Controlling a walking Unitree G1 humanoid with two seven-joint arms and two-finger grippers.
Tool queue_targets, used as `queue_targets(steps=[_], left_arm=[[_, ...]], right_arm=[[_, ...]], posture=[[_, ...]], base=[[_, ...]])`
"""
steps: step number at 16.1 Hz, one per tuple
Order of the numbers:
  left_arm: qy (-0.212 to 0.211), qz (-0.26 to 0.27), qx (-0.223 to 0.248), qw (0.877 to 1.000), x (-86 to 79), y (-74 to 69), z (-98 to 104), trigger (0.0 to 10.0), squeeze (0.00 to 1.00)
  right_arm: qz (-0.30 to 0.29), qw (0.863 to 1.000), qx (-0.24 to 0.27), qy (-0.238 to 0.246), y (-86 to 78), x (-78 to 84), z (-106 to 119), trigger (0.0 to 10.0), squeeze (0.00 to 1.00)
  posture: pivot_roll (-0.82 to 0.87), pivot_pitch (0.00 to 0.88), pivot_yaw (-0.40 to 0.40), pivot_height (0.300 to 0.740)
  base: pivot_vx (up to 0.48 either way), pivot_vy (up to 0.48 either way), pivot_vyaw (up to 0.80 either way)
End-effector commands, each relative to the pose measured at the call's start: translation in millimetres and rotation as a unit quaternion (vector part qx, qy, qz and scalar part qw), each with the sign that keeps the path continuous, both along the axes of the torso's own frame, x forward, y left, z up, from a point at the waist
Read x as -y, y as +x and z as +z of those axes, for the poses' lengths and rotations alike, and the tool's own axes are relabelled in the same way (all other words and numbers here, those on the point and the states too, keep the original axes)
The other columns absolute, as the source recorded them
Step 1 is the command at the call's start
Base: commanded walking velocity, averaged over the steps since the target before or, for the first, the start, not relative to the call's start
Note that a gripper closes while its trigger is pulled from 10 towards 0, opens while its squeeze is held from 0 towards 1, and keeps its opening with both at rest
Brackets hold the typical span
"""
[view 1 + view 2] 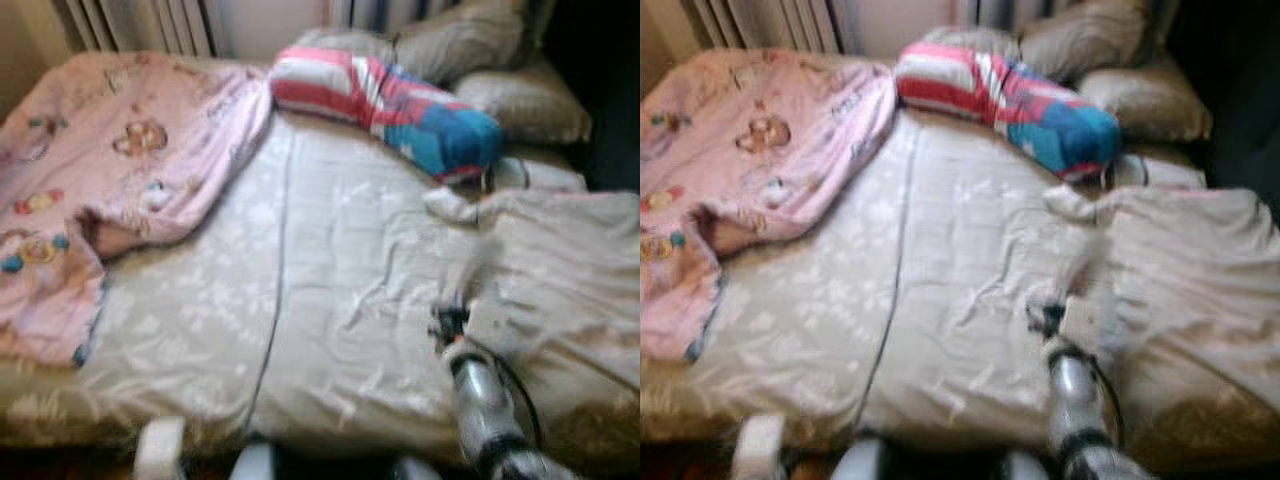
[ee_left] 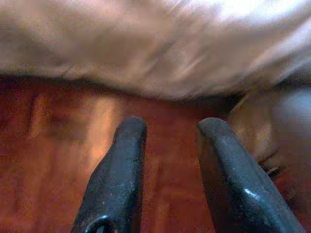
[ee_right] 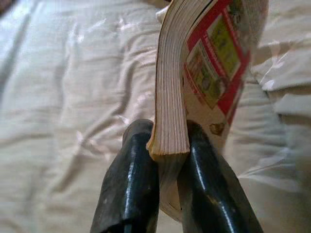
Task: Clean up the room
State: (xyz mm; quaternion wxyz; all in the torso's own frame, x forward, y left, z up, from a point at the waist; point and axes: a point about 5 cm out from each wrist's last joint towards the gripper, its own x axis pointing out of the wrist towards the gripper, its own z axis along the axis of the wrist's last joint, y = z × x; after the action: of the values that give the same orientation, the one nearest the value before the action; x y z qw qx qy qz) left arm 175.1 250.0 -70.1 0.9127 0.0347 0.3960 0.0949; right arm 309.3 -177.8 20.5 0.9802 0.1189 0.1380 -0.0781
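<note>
My right gripper is shut on a thick paperback book with a red and yellow cover, pinched at its lower edge between both black fingers. In the eye views the right arm reaches over the bed's near right part, and the book shows as a pale blur above the wrist. The beige floral sheet covers the bed. My left gripper hangs low beside the bed, open, over red-brown wooden floor with nothing between its fingers.
A pink cartoon-print blanket lies bunched on the bed's left. A red, white and blue striped pillow and beige pillows sit at the head. A crumpled beige duvet covers the right side. A radiator stands behind.
</note>
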Motion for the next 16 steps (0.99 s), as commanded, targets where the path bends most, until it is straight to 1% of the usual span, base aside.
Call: queue_targets(steps=[1, 2, 4, 5, 6, 7, 9, 10, 11, 13, 15, 16], left_arm=[[-0.009, -0.008, -0.001, 1.0, 6.1, -0.8, -2.0, 10.0, 0.0], [-0.004, -0.014, -0.003, 1.0, 2.6, -4.2, -2.2, 10.0, 0.0], [0.004, -0.02, -0.006, 1.0, -3.0, -8.6, -2.1, 10.0, 0.0], [0.007, -0.02, -0.005, 1.0, -7.2, -10.6, -1.3, 10.0, 0.0], [0.011, -0.023, -0.006, 1.0, -9.5, -11.8, -0.9, 10.0, 0.0], [0.016, -0.028, -0.008, 0.999, -13.9, -14.8, -0.4, 10.0, 0.0], [0.024, -0.039, -0.008, 0.999, -19.1, -17.0, 1.2, 10.0, 0.0], [0.026, -0.041, -0.009, 0.999, -21.2, -17.9, 1.7, 10.0, 0.0], [0.028, -0.046, -0.01, 0.999, -23.0, -18.9, 2.1, 10.0, 0.0], [0.03, -0.054, -0.01, 0.998, -24.0, -20.1, 2.4, 10.0, 0.0], [0.031, -0.057, -0.009, 0.998, -23.9, -19.7, 2.7, 10.0, 0.0], [0.032, -0.059, -0.007, 0.998, -24.5, -18.9, 3.5, 10.0, 0.0]], right_arm=[[-0.009, 1.0, -0.006, 0.021, -0.9, 3.9, -1.6, 10.0, 0.0], [-0.018, 0.999, -0.015, 0.047, -3.1, 8.0, -5.0, 10.0, 0.0], [-0.014, 0.998, -0.022, 0.055, -3.5, 11.1, -6.3, 10.0, 0.0], [-0.013, 0.998, -0.017, 0.059, -1.9, 11.6, -4.3, 10.0, 0.0], [-0.02, 0.998, -0.014, 0.065, -0.5, 14.6, -2.6, 10.0, 0.0], [-0.036, 0.996, -0.014, 0.082, 1.1, 20.9, -0.8, 10.0, 0.0], [-0.053, 0.995, -0.006, 0.083, 3.7, 32.8, 4.6, 10.0, 0.0], [-0.059, 0.994, -0.007, 0.089, 3.8, 35.7, 5.0, 10.0, 0.0], [-0.052, 0.995, -0.014, 0.081, 4.4, 37.2, 5.3, 10.0, 0.0], [-0.029, 0.997, -0.016, 0.075, 5.5, 32.3, 5.2, 10.0, 0.0], [-0.013, 0.997, -0.016, 0.079, 6.3, 28.9, 5.3, 10.0, 0.0], [0.009, 0.997, -0.005, 0.072, 9.5, 24.8, 9.0, 10.0, 0.0]], posture=[[0.16, 0.172, 0.008, 0.643], [0.17, 0.198, 0.022, 0.643], [0.19, 0.217, 0.035, 0.643], [0.2, 0.232, 0.044, 0.643], [0.2, 0.241, 0.054, 0.643], [0.21, 0.246, 0.065, 0.643], [0.22, 0.257, 0.079, 0.643], [0.23, 0.266, 0.089, 0.643], [0.23, 0.276, 0.096, 0.643], [0.24, 0.284, 0.104, 0.643], [0.24, 0.282, 0.11, 0.643], [0.24, 0.282, 0.111, 0.643]], base=[[0.0, 0.0, 0.0], [0.0, 0.0, 0.0], [0.0, 0.0, 0.0], [0.0, 0.0, 0.0], [0.0, 0.0, 0.0], [0.0, 0.0, 0.0], [0.0, 0.0, 0.0], [0.0, 0.0, 0.0], [0.0, 0.0, 0.0], [0.0, 0.0, 0.0], [0.0, 0.0, 0.0], [0.0, 0.0, 0.0]])
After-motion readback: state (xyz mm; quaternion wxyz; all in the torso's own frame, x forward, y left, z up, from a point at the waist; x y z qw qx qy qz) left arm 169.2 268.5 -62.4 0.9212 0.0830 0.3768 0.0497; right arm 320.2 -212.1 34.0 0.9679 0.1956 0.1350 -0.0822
